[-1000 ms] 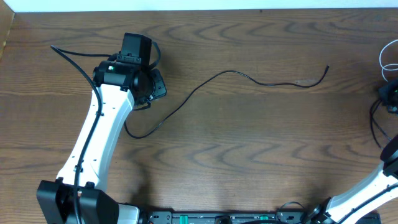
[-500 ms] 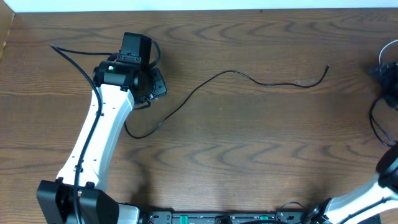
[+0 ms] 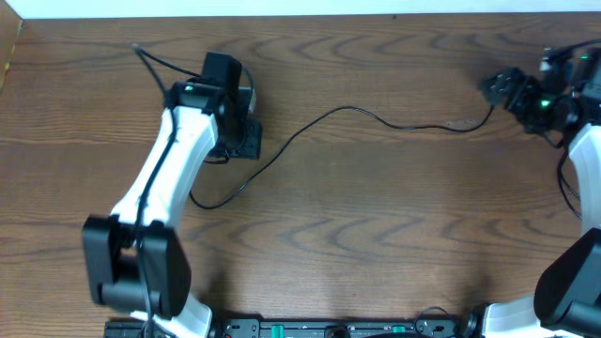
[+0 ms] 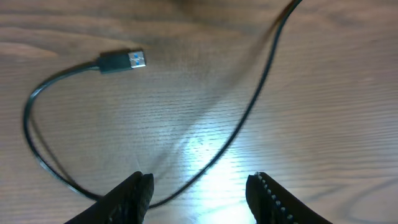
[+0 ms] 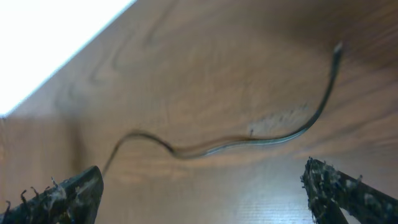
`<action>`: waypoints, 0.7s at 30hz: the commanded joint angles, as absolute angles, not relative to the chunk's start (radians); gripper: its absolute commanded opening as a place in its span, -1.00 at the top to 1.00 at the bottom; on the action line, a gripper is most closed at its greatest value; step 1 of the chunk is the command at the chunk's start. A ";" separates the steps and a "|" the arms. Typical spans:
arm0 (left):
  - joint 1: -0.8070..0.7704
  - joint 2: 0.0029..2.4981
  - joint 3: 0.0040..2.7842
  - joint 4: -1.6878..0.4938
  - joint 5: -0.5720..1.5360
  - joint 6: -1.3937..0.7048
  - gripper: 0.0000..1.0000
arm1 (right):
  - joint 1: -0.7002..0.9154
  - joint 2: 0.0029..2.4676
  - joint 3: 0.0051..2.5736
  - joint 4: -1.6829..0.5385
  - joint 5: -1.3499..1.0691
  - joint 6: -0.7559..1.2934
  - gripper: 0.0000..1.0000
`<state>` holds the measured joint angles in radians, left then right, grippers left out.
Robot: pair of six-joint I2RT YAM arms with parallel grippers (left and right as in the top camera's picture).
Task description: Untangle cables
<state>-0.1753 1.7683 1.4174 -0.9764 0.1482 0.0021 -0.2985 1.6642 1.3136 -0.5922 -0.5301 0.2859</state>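
The black cable [image 3: 357,109] lies alone on the wooden worktop [image 3: 376,235]. From a loop beside the left arm it runs in a long, shallow wave to a free end near the right arm.

In the left wrist view the left jaws stand half open and hold nothing. The cable passes low between the two dark fingers [image 4: 134,196] and climbs away to the upper right. Its other run curls round to a flat USB plug [image 4: 121,61] with a metal tip, lying well ahead of the jaws.

The right jaws are spread wide and empty, above the thin far stretch of the cable, which looks blurred in that view. The worktop is dark brown with a bold grain, and it glares between the left fingers.
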 commanded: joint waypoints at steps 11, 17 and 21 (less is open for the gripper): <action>-0.177 2.009 1.415 -0.986 0.298 0.105 -0.06 | -0.235 1.668 1.314 -0.731 -0.523 0.165 -0.99; -0.176 2.065 1.415 -0.985 0.296 0.104 0.48 | -0.224 1.668 1.314 -0.757 -0.523 0.140 -0.99; -0.176 2.043 1.441 -1.037 0.311 0.093 0.83 | -0.205 1.668 1.314 -0.776 -0.532 0.140 -0.98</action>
